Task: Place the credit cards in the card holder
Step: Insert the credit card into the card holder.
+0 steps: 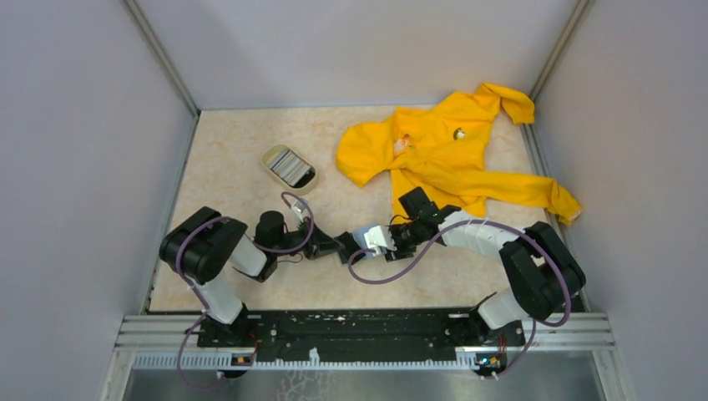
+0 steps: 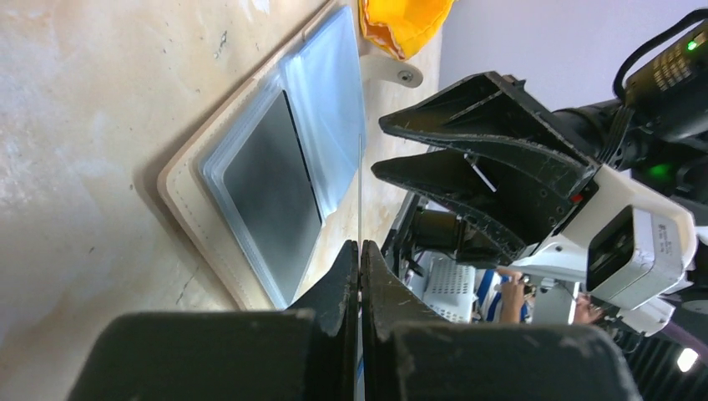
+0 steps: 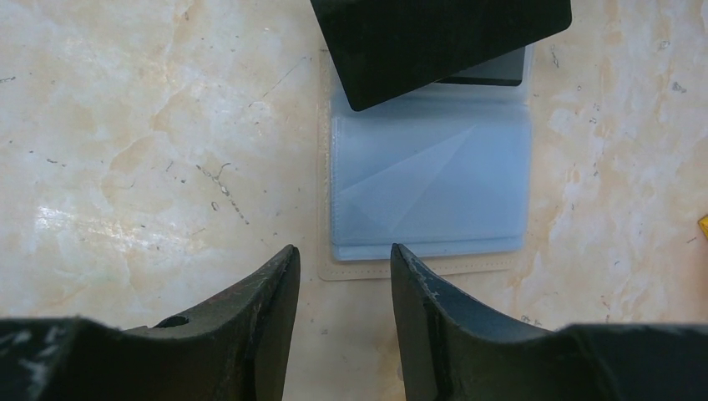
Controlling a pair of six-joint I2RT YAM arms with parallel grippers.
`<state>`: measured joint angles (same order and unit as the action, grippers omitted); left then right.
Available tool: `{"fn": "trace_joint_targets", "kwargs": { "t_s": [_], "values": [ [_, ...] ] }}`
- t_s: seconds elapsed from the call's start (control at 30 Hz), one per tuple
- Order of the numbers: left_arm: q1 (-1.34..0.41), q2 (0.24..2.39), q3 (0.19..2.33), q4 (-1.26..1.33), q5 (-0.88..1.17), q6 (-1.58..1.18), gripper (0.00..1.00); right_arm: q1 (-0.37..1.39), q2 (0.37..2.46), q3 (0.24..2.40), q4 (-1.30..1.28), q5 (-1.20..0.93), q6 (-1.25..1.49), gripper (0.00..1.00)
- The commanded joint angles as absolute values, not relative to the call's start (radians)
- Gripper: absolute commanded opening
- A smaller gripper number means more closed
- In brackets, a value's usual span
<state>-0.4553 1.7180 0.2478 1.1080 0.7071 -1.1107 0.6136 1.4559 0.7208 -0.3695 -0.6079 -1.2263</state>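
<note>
Over the open holder's far half, the left gripper clamps a dark card, long side along the sleeves, while the right gripper's fingers stand apart at the near edge

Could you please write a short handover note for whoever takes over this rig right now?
The left gripper is shut on a dark card, held nearly flat over the open card holder.
The right gripper is open and empty, hovering at the holder's near edge.
The holder lies open on the table between the arms.
Done: a second card, also dark, appears to sit in one sleeve.
Left: slide the held card into a free sleeve, then release.
</note>
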Motion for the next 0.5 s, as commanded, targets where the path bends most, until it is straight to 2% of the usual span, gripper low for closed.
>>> {"fn": "trace_joint_targets", "kwargs": {
  "t_s": [0.0, 0.47],
  "values": [
    [-0.456, 1.781, 0.234, 1.293, 0.699, -1.2, 0.0, 0.638, 1.465, 0.767, -0.339, -0.609, -1.212, 0.44],
    [-0.526, 1.779, 0.25, 1.133, 0.522, -1.192, 0.0, 0.641, 1.472, 0.774, -0.345, -0.601, -1.2, 0.44]
  ]
}}
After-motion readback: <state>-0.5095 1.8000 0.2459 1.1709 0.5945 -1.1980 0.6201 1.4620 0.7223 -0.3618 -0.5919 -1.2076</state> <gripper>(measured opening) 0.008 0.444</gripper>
